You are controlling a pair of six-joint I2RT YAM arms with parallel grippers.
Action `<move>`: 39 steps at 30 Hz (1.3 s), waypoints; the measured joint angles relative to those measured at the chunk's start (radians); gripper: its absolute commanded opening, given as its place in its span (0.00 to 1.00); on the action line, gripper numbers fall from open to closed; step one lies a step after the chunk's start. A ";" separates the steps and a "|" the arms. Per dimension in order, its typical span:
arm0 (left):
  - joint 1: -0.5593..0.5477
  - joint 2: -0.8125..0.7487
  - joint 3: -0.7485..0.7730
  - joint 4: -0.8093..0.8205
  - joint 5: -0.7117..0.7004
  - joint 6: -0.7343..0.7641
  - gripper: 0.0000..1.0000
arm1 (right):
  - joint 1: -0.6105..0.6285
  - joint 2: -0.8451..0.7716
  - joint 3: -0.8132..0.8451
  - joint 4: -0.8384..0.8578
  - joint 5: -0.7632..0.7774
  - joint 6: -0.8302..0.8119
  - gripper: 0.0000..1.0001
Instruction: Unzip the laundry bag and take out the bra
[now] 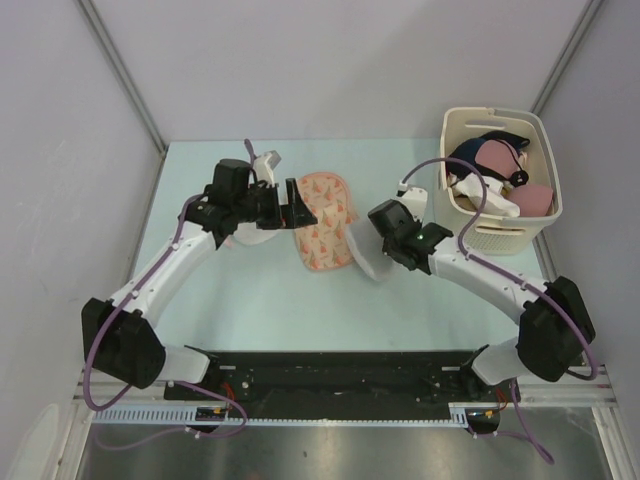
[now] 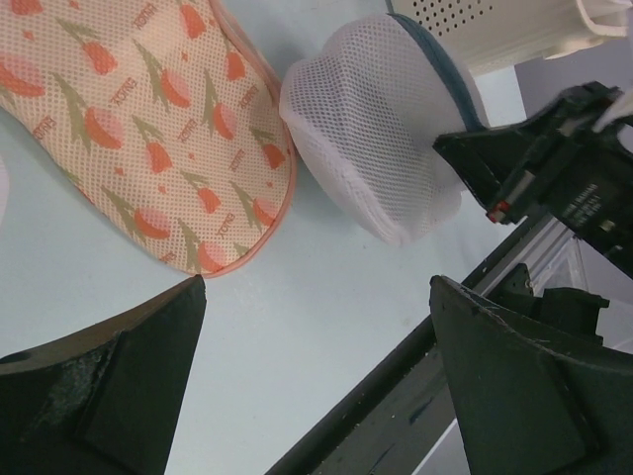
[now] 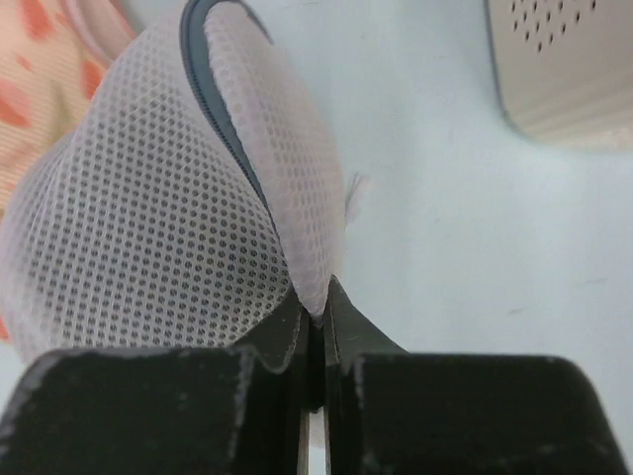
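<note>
Right claw (image 3: 315, 302) is pinching a fold of the white mesh laundry bag (image 3: 148, 218) right beside its dark zipper (image 3: 213, 109). My read: it's anchoring the fabric so the zip can be run. The bag sits mid-tabletop (image 1: 260, 300), at 4 o'clock of the floral mesh piece (image 2: 148, 129). Left claw (image 2: 316, 287) is spread and empty, hovering at the bag's 9 o'clock, likely staged for the zip pull. Can't see a bra through the mesh

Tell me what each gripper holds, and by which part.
The right gripper pinches the white mesh laundry bag by a fold at its edge, beside the dark zipper. The left gripper is open and holds nothing.
</note>
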 measured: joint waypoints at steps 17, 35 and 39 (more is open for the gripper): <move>-0.003 0.011 0.000 -0.023 -0.016 0.026 1.00 | 0.041 0.326 0.456 -0.700 0.089 1.228 0.47; -0.228 0.005 -0.006 -0.043 -0.127 0.105 0.95 | 0.098 -0.155 0.083 -0.163 0.114 0.283 0.99; -0.349 0.045 -0.010 -0.026 -0.196 0.074 0.90 | 0.007 -0.377 -0.032 -0.127 0.085 0.183 0.98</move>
